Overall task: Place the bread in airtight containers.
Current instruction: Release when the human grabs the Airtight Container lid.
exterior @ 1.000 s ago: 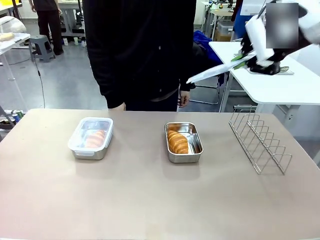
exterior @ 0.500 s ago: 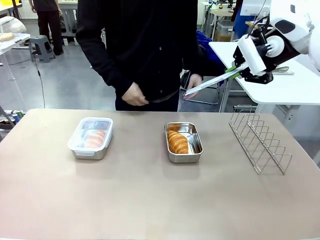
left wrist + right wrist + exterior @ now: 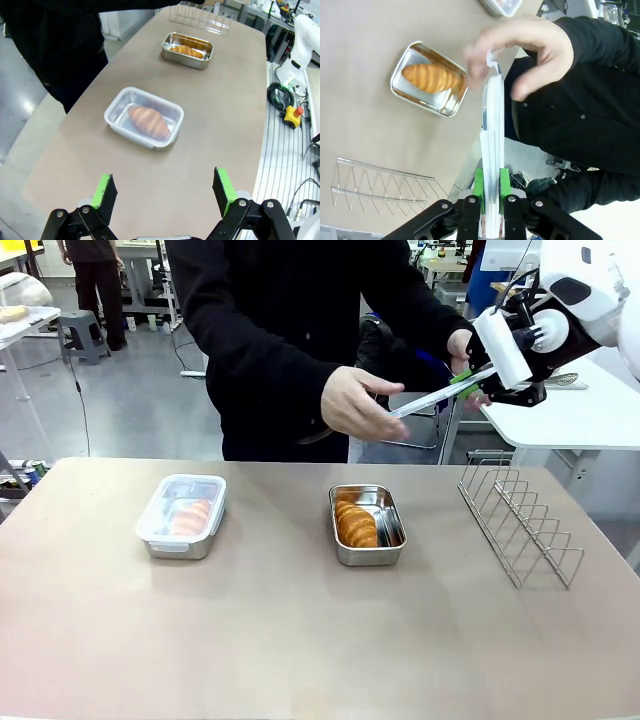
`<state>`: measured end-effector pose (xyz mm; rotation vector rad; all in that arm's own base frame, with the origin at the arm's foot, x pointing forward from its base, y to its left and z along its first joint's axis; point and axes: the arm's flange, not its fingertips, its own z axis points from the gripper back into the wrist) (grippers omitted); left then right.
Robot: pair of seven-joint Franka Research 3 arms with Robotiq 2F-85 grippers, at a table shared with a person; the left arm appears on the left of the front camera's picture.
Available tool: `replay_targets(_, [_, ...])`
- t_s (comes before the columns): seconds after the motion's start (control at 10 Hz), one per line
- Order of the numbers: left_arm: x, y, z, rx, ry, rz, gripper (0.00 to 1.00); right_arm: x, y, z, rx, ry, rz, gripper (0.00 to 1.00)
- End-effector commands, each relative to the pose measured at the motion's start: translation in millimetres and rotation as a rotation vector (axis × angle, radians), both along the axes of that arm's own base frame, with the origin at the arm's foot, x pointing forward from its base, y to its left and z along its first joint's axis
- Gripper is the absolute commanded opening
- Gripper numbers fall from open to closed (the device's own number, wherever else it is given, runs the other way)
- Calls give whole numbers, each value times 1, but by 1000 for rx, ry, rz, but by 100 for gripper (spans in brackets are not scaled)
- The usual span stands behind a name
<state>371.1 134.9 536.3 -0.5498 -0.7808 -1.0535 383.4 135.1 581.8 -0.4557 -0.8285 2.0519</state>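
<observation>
Left of centre a closed steel container [image 3: 181,517] with a clear lid holds one croissant [image 3: 148,121]. At the middle an open steel container [image 3: 367,524] holds the other croissant [image 3: 355,524]. High at the right, my right gripper [image 3: 466,382] is shut on a clear plastic lid [image 3: 432,397], held edge-on over the far side. The person's hand [image 3: 352,402] touches the lid's free end [image 3: 491,95]. My left gripper [image 3: 164,192] hangs open above the table's near left, well short of the lidded container [image 3: 144,116].
A wire rack [image 3: 517,520] stands at the table's right. The person in black stands at the far edge, both hands raised near the lid. A white side table [image 3: 560,410] lies behind my right arm.
The person's hands rose from waist height and one now reaches the lid's free end. My right gripper stayed roughly in place with the lid.
</observation>
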Motion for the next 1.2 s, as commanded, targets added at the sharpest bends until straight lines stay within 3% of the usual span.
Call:
replay_targets(0.0, [-1, -1, 0, -25, -23, -9, 100, -2, -1, 2, 10, -3, -7, 0])
replay_targets(0.7, [-1, -1, 0, -25, -23, -9, 100, -2, -1, 2, 10, -3, -7, 0])
replay_targets(0.8, [-1, -1, 0, -25, -23, -9, 100, 0, -1, 0, 2, 2, -3, 72])
replay_targets(0.9, [-1, -1, 0, -25, -23, -9, 100, 0, -2, 0, 23, 13, -33, 73])
replay_targets(1.0, [-1, -1, 0, -25, -23, -9, 100, -2, -6, 13, 69, 5, -79, 100])
replay_targets(1.1, [-1, -1, 0, -25, -23, -9, 100, -6, -14, 30, 128, -13, -137, 75])
